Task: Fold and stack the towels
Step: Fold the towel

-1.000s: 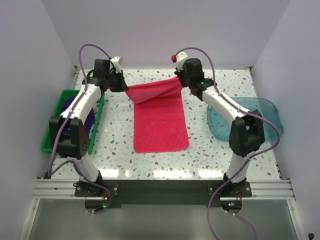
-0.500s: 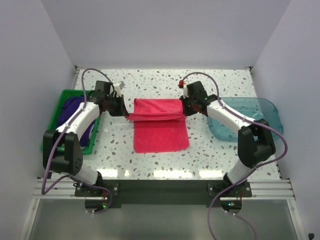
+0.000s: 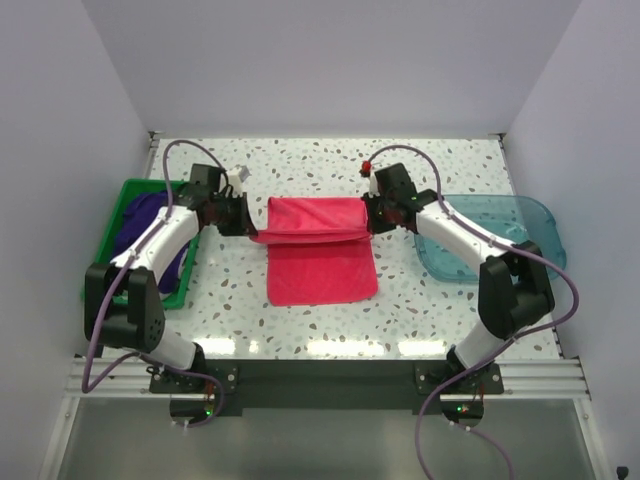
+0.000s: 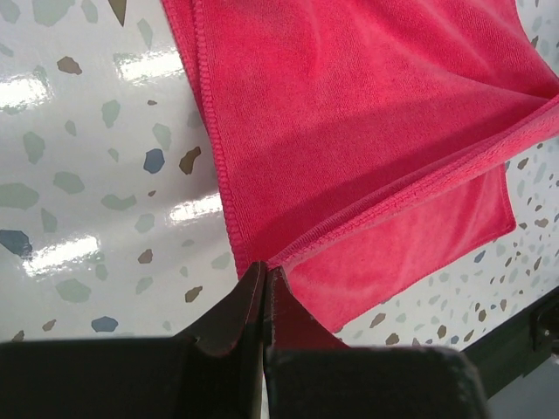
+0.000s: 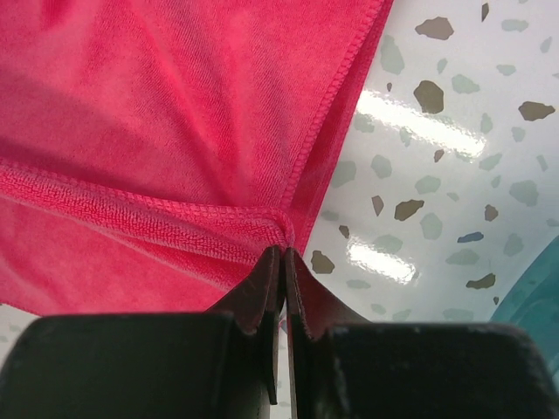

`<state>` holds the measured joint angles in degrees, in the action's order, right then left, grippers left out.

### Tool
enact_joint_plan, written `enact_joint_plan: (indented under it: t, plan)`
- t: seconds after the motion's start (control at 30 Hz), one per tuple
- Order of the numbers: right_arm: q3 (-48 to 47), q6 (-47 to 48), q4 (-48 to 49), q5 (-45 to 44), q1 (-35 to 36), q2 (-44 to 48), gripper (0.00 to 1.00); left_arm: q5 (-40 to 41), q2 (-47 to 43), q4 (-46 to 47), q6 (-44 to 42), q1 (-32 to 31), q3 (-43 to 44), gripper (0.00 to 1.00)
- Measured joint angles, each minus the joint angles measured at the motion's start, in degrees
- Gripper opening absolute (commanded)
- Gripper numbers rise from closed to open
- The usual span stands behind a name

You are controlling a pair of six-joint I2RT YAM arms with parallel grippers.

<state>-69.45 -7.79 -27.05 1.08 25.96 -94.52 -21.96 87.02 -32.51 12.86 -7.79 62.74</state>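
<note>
The hot pink towel lies in the middle of the table, its far half lifted and carried toward the near edge, hanging as a fold over the lower half. My left gripper is shut on the towel's left corner. My right gripper is shut on the right corner. Both corners are held a little above the table, level with each other. Dark purple towels lie in the green bin.
The green bin stands at the left edge of the table, beside my left arm. A translucent teal tray sits at the right, under my right arm. Speckled tabletop shows around the pink towel.
Both grippers have pulled the towel's far edge from the back of the table toward the near side, folding it over. In the last half second they hardly moved.
</note>
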Motion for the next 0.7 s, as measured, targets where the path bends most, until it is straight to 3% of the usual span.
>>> enact_joint_plan:
  t: [0.37, 0.7]
  plan:
    - [4.59, -1.31, 3.67, -1.38, 0.02, 5.66, 0.00, -1.38, -7.56, 0.09, 3.08, -0.83, -5.57, 0.00]
    - [11.06, -3.96, 6.54, -0.26, 0.02, 3.37, 0.00, -1.77, -5.99, 4.63, 7.17, -3.04, -14.95, 0.00]
